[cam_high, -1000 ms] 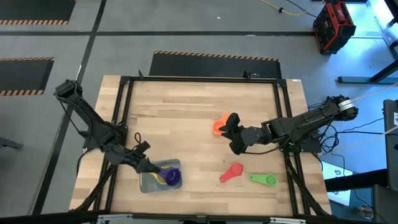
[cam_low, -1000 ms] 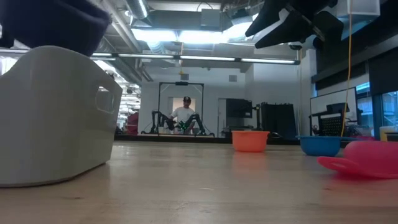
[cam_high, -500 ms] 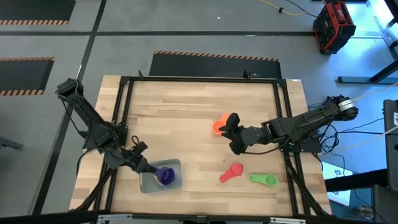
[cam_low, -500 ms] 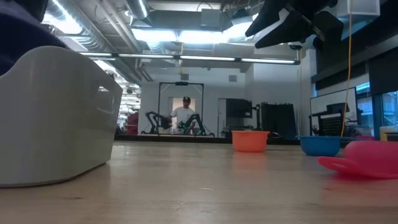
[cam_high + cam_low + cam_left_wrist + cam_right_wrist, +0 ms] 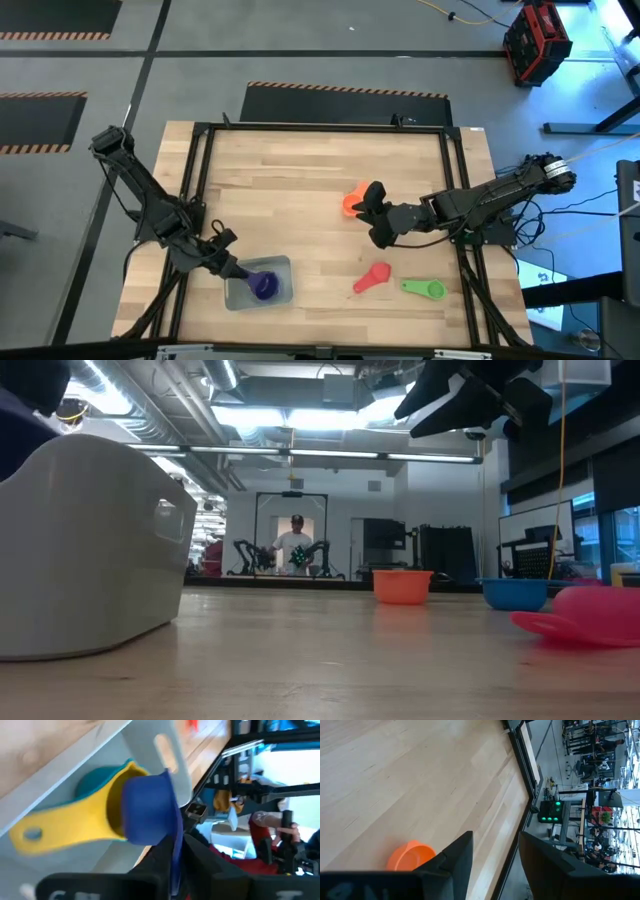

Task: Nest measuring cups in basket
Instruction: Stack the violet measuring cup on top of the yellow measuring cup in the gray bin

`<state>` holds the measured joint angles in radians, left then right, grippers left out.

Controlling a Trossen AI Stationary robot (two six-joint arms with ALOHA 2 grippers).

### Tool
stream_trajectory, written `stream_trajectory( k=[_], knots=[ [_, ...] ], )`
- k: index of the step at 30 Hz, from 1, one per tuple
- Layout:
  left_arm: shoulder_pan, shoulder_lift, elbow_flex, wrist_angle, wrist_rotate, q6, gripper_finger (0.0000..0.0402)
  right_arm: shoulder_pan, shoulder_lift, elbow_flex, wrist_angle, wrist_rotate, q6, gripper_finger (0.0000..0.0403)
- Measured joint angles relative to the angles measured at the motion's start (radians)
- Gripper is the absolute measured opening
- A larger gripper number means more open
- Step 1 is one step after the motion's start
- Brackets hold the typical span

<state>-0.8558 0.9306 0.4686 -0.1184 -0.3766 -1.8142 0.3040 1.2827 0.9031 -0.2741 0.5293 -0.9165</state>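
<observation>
The pale basket (image 5: 240, 293) stands near the table's front left. In it a yellow measuring cup (image 5: 70, 827) lies in a teal one (image 5: 92, 782). A purple cup (image 5: 149, 810) hangs over the yellow bowl, with my left gripper (image 5: 177, 865) shut on it at the basket's left rim. My right gripper (image 5: 376, 214) hovers open over mid-table beside the orange cup (image 5: 352, 204). The pink cup (image 5: 372, 278) and the green cup (image 5: 425, 289) lie on the wood near the front right. A blue cup (image 5: 515, 593) shows in the low view. My left gripper pinches the purple cup's flat handle (image 5: 176, 851) between its two fingers, the handle edge-on between them. The fingers slant down from the table's left side. The bowl (image 5: 150, 807) sits over the yellow cup's bowl; whether it rests in it I cannot tell.
A black frame (image 5: 320, 130) runs around the tabletop. Bare wood stretches across the table's far half. A person stands at another robot (image 5: 295, 550) far behind the table.
My left gripper has sunk a little and rolled at the basket's left rim. The purple cup has come over the yellow cup, which showed beside it a second ago and is now covered in the high view.
</observation>
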Motion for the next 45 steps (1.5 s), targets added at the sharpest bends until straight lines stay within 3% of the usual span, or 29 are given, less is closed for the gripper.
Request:
stream_trajectory(
  k=[10, 15, 20, 27, 41, 45],
  knots=[
    [0.0, 0.001, 0.0, -0.084, 0.032, -0.071, 0.0134, 0.0, 0.0, 0.0, 0.0, 0.0, 0.0, 0.0163],
    [0.0, 0.001, 0.0, -0.092, 0.032, -0.071, 0.0165, 0.0, 0.0, 0.0, 0.0, 0.0, 0.0, 0.0163],
    [-0.001, -0.001, 0.0, -0.098, 0.139, -0.099, 0.0167, 0.0, 0.0, 0.0, 0.0, 0.0, -0.001, 0.0163],
    [-0.004, -0.044, 0.0, -0.104, 0.192, -0.114, 0.0166, 0.0, 0.0, 0.0, 0.0, 0.0, -0.003, 0.0163],
    [-0.005, -0.319, 0.0, -0.128, 0.206, -0.117, 0.0166, 0.0, 0.0, 0.0, 0.0, 0.0, -0.003, 0.0163],
    [0.001, -0.378, 0.001, -0.127, 0.101, -0.086, 0.0166, 0.0, 0.0, 0.0, 0.0, 0.001, -0.002, 0.0163]
  ],
)
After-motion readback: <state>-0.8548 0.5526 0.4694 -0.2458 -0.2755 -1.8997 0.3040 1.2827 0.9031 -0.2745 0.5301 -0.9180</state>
